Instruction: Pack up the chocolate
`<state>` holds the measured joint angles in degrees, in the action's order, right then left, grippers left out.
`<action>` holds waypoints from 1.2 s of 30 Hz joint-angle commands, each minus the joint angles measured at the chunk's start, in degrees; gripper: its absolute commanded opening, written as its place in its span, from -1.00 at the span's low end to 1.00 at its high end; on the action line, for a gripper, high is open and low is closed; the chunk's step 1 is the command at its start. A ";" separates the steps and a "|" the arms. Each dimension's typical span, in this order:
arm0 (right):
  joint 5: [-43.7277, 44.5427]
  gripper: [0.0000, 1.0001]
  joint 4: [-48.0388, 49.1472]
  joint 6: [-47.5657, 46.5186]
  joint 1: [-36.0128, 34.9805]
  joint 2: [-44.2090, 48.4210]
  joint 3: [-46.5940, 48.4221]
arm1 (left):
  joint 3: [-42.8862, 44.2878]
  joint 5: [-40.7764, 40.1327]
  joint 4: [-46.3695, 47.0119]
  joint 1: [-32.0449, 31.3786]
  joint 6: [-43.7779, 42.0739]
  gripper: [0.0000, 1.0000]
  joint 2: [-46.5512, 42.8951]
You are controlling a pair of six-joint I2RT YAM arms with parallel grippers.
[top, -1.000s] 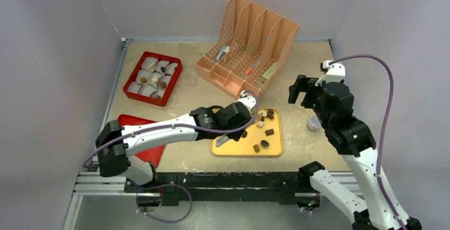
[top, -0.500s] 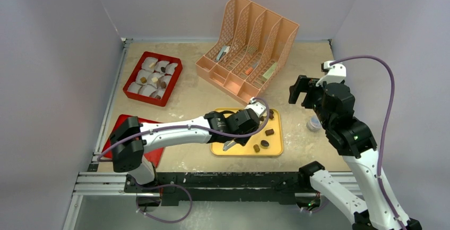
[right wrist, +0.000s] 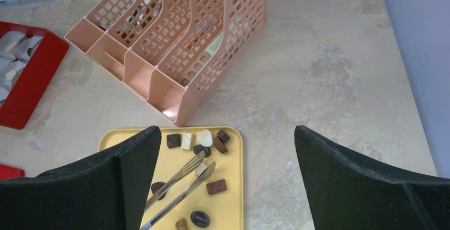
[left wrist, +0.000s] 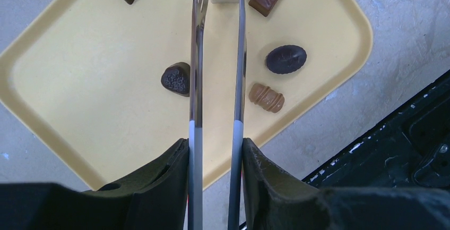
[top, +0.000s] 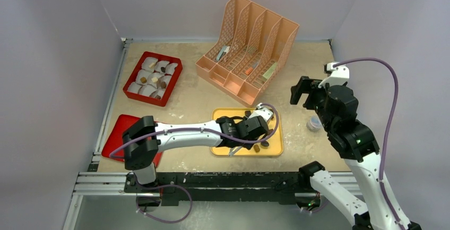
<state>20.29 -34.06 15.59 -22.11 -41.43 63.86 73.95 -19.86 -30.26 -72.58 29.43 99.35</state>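
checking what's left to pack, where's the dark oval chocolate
In the left wrist view the dark oval chocolate lies on the yellow tray, to the picture's right of the tongs, with a caramel piece just below it.

Top cam: tray (top: 276, 151) sits low-centre w/ the chocolate (left wrist: 286, 59) on it, file rack (top: 249, 44) just behind it at upper centre. Box (top: 173, 85) w/ cup liners (top: 148, 76) inside is upper L, flat lid (top: 114, 137) lower L, small cup (top: 313, 124) near the tray's R side. On my L wrist cam the tongs (left wrist: 197, 54) run up mid-frame over the tray: one pc just L of them, two to the R, more by the tips at top.
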 commanded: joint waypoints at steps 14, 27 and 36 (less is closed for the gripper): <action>0.22 0.94 2.41 0.21 0.14 -0.32 0.61 | 0.04 -5.65 -2.88 -1.08 5.90 -0.51 -5.63; -0.39 0.93 2.72 2.05 0.14 -1.14 -0.05 | -2.44 -11.29 -5.15 -0.99 11.12 -0.54 -9.68; -0.51 0.93 2.10 1.36 0.14 -0.74 1.45 | -1.84 -13.65 -5.99 2.64 12.75 -0.54 -12.13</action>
<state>19.99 -33.67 16.88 -22.11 -42.41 63.59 69.54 -30.22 -36.27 -72.36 40.12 90.54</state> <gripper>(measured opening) 0.966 0.338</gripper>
